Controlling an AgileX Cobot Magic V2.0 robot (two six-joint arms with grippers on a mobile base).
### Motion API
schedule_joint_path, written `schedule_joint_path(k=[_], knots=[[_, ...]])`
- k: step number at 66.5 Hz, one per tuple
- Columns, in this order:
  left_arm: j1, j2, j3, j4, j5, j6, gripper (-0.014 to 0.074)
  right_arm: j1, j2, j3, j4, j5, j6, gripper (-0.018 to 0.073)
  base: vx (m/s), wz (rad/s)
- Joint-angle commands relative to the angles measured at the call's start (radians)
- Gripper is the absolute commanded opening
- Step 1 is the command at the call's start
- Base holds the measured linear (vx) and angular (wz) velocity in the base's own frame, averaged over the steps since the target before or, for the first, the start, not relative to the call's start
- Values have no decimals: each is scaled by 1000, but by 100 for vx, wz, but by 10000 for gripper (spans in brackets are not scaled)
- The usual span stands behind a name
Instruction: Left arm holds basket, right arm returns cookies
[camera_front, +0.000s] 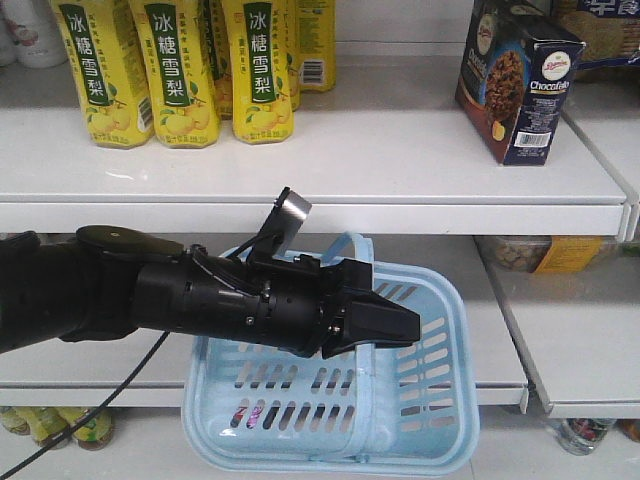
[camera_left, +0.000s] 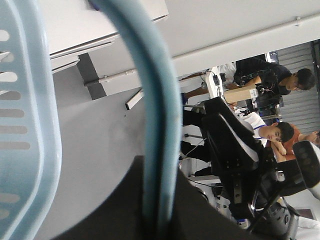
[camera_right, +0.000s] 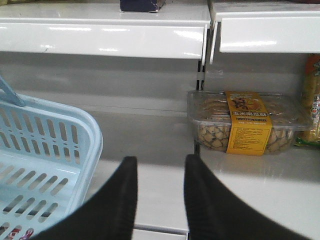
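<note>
The left gripper (camera_front: 385, 322) is closed on a loop handle (camera_left: 157, 125) of the basket (camera_front: 440, 400), which hangs in front of the lower shelf (camera_front: 570, 330). The right gripper (camera_right: 160, 200) is open and empty, fingers (camera_right: 117, 200) apart, just beside the basket. Behind, the cookies (camera_front: 518, 80) stand on the upper shelf (camera_front: 400, 150), well apart from the yellow bottles (camera_front: 180, 70).

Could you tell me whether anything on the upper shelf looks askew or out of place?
No: the cookies on the upper shelf stand upright and square to the shelf edge, alone at the right end, and the yellow bottles stand upright in a row.
</note>
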Motion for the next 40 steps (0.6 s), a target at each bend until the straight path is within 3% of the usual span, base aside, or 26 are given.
schedule_joint_path(k=[1,40], knots=[[10,-38,-29,-112,-19,-3,-3,-4,8,-29,-8,-89,-3,-2,0,0],[10,-38,-29,-112,-19,-3,-3,-4,8,-29,-8,-87,-3,-11,0,0]])
